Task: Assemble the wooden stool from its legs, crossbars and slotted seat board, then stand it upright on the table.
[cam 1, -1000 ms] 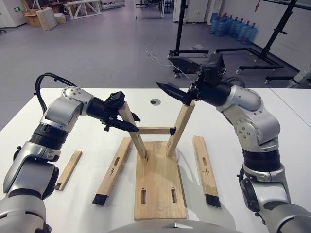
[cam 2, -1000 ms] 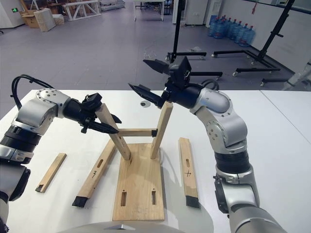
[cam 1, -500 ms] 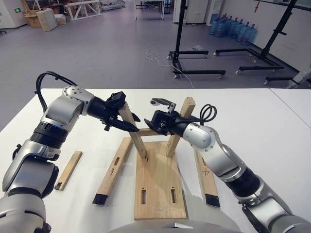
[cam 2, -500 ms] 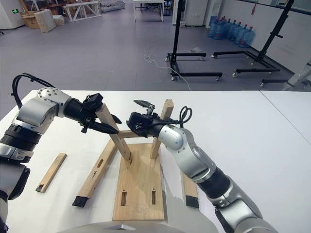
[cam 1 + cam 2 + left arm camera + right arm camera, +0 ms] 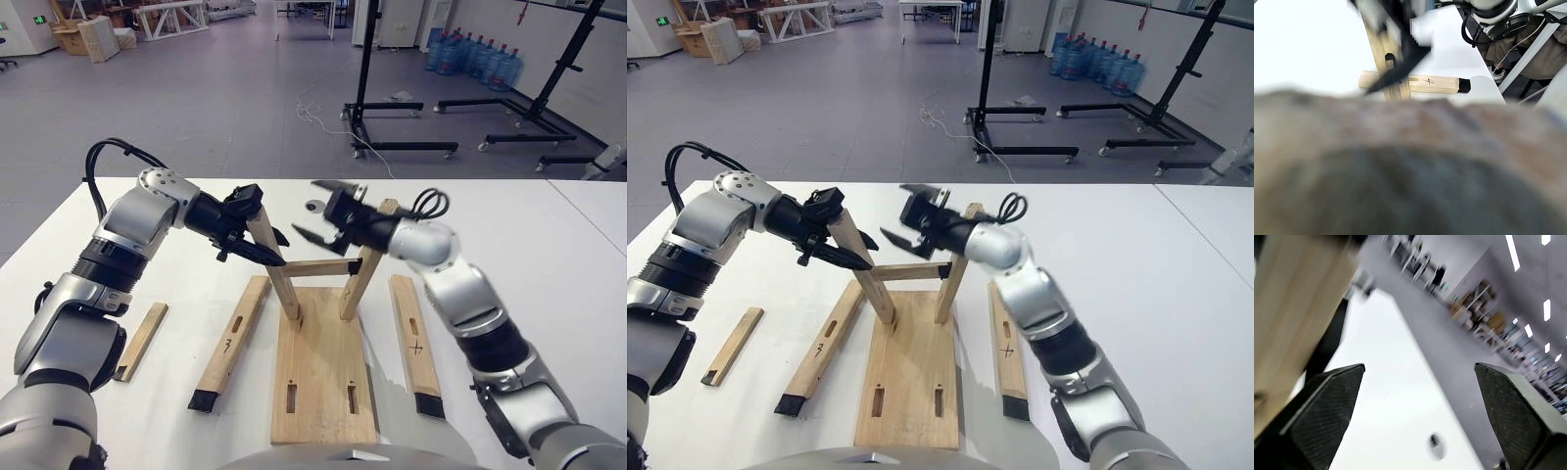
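Two wooden legs stand tilted in the slotted seat board (image 5: 321, 377), joined by a crossbar (image 5: 315, 266). My left gripper (image 5: 257, 245) is shut on the upper part of the left leg (image 5: 279, 279). The left wrist view has that leg as blurred wood up close. My right gripper (image 5: 315, 211) is rising, open, just above the crossbar, between the two leg tops and beside the right leg (image 5: 361, 279). In the right wrist view its pads (image 5: 1322, 416) stand wide apart with nothing between them.
Two loose legs with black tips lie flat on the white table, one left of the board (image 5: 230, 343) and one right of it (image 5: 413, 343). A short crossbar (image 5: 139, 341) lies at the far left. A small round hole (image 5: 313, 205) is in the table behind.
My right arm left the top of the right leg, swung low towards the crossbar, and now moves its open gripper quickly up away from it. The left gripper kept its hold on the left leg.
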### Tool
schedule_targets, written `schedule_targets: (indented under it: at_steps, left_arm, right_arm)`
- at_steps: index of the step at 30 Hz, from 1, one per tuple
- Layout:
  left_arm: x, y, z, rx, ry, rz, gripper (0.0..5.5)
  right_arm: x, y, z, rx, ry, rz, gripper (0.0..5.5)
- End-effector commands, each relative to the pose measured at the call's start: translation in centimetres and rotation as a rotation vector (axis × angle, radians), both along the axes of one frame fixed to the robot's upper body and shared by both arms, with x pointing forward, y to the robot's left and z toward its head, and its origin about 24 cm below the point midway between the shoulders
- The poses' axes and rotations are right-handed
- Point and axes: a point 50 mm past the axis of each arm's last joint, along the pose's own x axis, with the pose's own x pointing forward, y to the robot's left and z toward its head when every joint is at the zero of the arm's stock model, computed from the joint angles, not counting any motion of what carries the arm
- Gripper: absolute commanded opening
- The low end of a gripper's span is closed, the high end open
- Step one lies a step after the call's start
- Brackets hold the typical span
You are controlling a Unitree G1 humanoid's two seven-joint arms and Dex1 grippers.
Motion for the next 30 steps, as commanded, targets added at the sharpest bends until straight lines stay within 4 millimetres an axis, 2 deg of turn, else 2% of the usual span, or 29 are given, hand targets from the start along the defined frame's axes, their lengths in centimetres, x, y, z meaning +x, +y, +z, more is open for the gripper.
schedule_targets:
  at_steps: [1,3,5,7,10,12,16,19,22,27,30]
  left_arm:
    - [-1.1,0.7,-5.3,0.161,0.137,0.035,2.01]
    - [-1.1,0.7,-5.2,0.164,0.135,0.031,2.01]
    - [-1.0,0.7,-5.1,0.168,0.131,0.024,2.01]
    - [-0.9,0.9,-5.0,0.172,0.127,0.019,2.01]
    - [-0.9,1.0,-5.0,0.182,0.125,0.01,2.01]
    - [-0.9,1.1,-4.9,0.184,0.122,0.009,2.01]
    - [-0.9,1.1,-4.9,0.181,0.117,0.01,2.01]
    - [-0.8,0.8,-5.1,0.179,0.115,0.003,2.01]
    - [-0.8,0.6,-5.1,0.178,0.112,-0.01,2.01]
    - [-0.8,0.7,-5.1,0.179,0.111,-0.007,2.01]
    - [-0.8,0.8,-5.1,0.178,0.117,-0.003,2.01]
  right_arm:
    - [0.4,-6.3,7.4,0.437,0.036,0.114,4.13]
    - [0.8,-10.0,7.0,0.584,0.155,0.135,4.13]
    - [0.7,-13.7,5.0,0.696,0.323,0.146,4.13]
    - [-0.7,-15.9,1.5,0.754,0.523,0.204,4.13]
    - [-2.5,-16.8,-3.5,0.691,0.72,0.178,4.13]
    - [-2.4,-16.7,-5.4,0.64,0.757,0.113,4.13]
    - [-2.3,-14.2,-6.6,0.577,0.822,0.229,4.13]
    - [-1.3,-12.8,-6.7,0.533,0.815,0.274,4.13]
    - [-0.4,-13.3,-6.6,0.531,0.767,0.217,4.13]
    - [-0.5,-16.5,-5.9,0.56,0.759,0.171,4.13]
    - [0.1,-16.9,-5.3,0.564,0.736,0.159,4.13]
